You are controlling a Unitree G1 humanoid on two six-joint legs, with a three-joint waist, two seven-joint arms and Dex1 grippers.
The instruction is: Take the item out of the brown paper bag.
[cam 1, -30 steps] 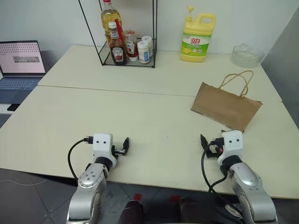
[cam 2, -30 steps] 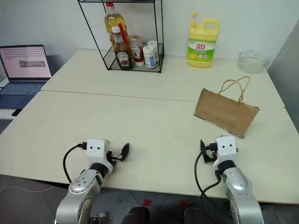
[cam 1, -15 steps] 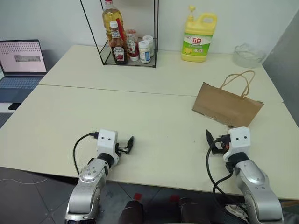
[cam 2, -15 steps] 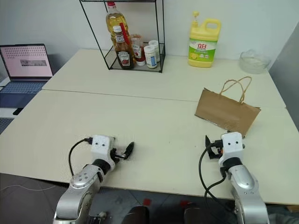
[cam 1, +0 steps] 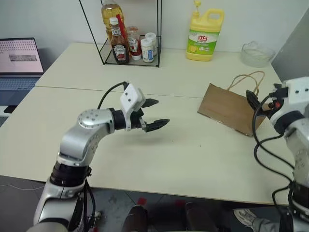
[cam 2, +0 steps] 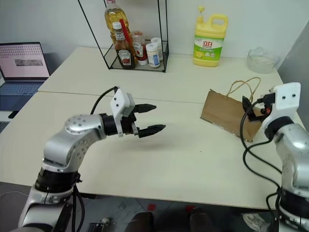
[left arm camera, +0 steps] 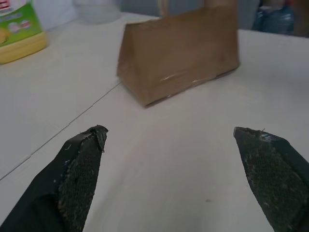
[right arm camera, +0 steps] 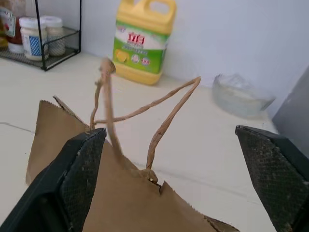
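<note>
Paper bag (cam 1: pixel 232 109) lies on the table (cam 1: pixel 145 154), just in front of the right gripper (cam 1: pixel 253 99), whose fingers are spread wide. Well to the bag's left, the left gripper (cam 1: pixel 155 113) hovers above the table, fingers spread, pointing toward it.

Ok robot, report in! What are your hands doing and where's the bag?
Both grippers open, empty: left gripper mid-table, right gripper by the brown paper bag. Bag lying on the table, item not visible. Nothing in the way.

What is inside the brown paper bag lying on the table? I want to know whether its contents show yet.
Nothing of the contents shows. The plain brown kraft paper bag lies closed-looking on the pale table, its paper walls covering the inside; only its looped cord handles stick out.
</note>
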